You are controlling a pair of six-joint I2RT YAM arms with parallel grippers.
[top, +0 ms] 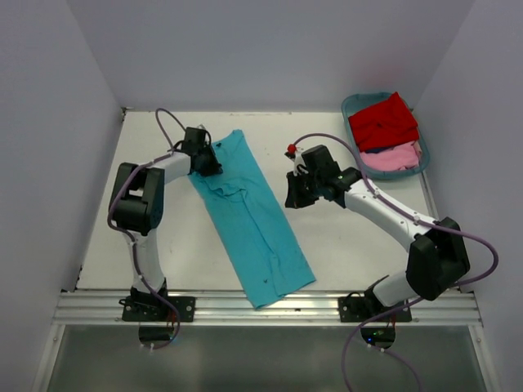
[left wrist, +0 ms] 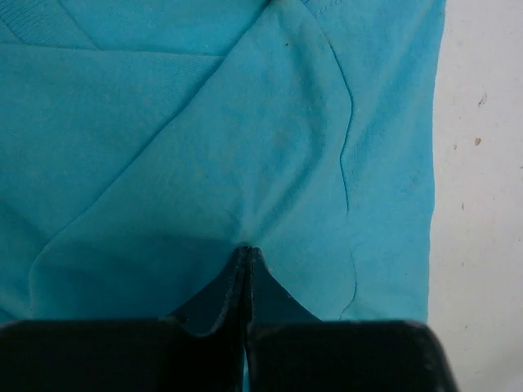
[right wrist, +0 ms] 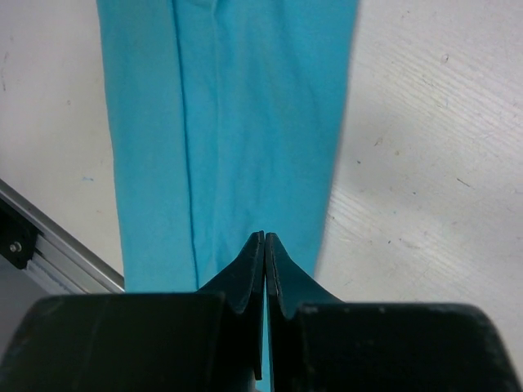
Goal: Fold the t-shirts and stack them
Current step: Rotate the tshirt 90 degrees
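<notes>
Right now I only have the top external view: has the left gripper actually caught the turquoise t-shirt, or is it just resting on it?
Observer: The left wrist view shows the left gripper shut, with creases in the turquoise t-shirt converging on its tips, so it looks pinched.
Operator: And the right one?
Observer: The right gripper is shut too, tips over flat cloth with no creases gathering; I can't confirm a grip.
</notes>
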